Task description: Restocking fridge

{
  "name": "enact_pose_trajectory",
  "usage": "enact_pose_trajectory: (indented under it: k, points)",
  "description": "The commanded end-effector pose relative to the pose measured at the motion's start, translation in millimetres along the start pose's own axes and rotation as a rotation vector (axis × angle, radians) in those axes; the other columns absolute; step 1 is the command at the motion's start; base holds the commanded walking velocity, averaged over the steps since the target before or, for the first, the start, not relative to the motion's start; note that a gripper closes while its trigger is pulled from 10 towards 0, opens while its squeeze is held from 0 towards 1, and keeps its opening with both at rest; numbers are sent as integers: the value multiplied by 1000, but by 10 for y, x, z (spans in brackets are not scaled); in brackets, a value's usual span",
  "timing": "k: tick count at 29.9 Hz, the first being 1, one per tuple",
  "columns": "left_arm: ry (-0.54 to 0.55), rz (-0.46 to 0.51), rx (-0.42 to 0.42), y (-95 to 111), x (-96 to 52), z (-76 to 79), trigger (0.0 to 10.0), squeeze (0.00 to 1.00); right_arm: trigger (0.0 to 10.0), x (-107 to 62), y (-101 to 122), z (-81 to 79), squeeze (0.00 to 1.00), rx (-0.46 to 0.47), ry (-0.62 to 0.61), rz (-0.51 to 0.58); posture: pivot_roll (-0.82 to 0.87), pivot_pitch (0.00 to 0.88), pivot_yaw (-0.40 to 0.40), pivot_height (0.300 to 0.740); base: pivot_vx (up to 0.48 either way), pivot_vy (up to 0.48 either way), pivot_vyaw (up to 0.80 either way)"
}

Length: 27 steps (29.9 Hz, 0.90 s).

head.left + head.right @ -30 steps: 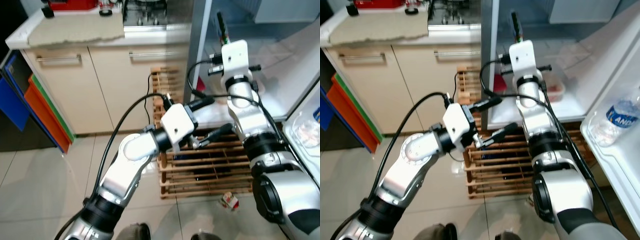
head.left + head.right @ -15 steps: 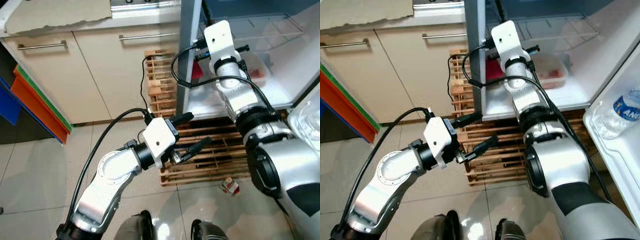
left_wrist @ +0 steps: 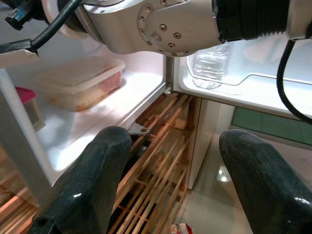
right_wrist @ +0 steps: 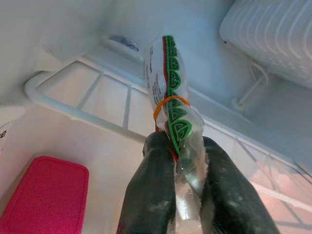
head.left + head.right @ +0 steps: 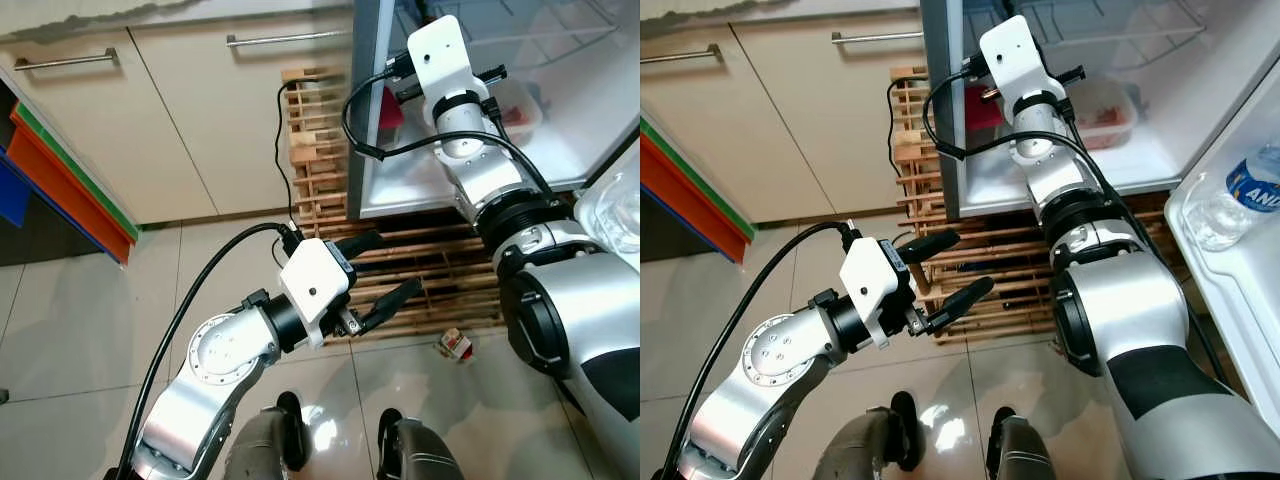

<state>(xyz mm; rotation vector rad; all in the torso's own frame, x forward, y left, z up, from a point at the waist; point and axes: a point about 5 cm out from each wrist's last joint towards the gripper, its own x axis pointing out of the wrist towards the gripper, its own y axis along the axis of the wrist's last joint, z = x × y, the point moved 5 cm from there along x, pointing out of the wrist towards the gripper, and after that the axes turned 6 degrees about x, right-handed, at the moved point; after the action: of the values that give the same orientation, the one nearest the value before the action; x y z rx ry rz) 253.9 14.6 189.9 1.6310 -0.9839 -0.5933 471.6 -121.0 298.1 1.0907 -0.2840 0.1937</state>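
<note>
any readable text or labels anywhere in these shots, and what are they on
"AN": start of a cut-off word on the blue label of the water bottle in the fridge door shelf.
Green and red print on the clear bag held in the right tool: pattern, no readable words.
Small carton on the floor: too small to read.

Green-patterned clear packet (image 4: 171, 127), pink lid (image 4: 45, 199)

— How are the arms built?
— Rounded silver shells are joined by black rings; a white block sits at each wrist, on the left arm (image 5: 232, 345) and the right arm (image 5: 478, 180).

— What else is seen?
— Black cables are looped along both, small screws dot one silver housing, and long black fingers (image 3: 92, 183) look finely textured.
</note>
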Motion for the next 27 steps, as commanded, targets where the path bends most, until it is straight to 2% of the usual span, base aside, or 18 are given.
enact_pose_trajectory:
  k: [1, 10, 12, 16, 21, 25, 26, 27]
  points:
    - [-10, 9, -10, 44, -7, 63, 10000, 0, 10000, 14, -25, 39, 1000, -35, -13, -23, 205, 294, 47, 740, 0, 0, 0]
    - [-6, 2, -24, 49, 1, 72, 10000, 0, 10000, 33, 21, 85, 1000, -62, -23, -6, 204, 294, 46, 740, 0, 0, 0]
    - [17, 11, -31, 50, 14, 57, 10000, 0, 10000, 48, 73, 121, 1000, -115, -29, 18, 199, 295, 43, 740, 0, 0, 0]
    - [102, 79, 2, 82, 93, 32, 10000, 0, 10000, 70, 96, 197, 1000, -154, -31, 23, 179, 303, 24, 740, 0, 0, 0]
    - [109, 85, 6, 71, 159, 61, 10000, 0, 10000, 72, 87, 238, 1000, -207, -33, 26, 167, 306, 17, 740, 0, 0, 0]
    - [109, 94, 0, 82, 193, 93, 10000, 0, 10000, 77, 124, 297, 1000, -326, -46, 63, 152, 309, 12, 740, 0, 0, 0]
    - [113, 100, 1, 82, 198, 102, 10000, 0, 10000, 85, 178, 346, 1000, -410, -69, 93, 152, 309, 12, 740, 0, 0, 0]
    - [113, 100, 1, 82, 198, 102, 10000, 0, 10000, 85, 178, 346, 1000, -410, -69, 93, 152, 309, 12, 740, 0, 0, 0]
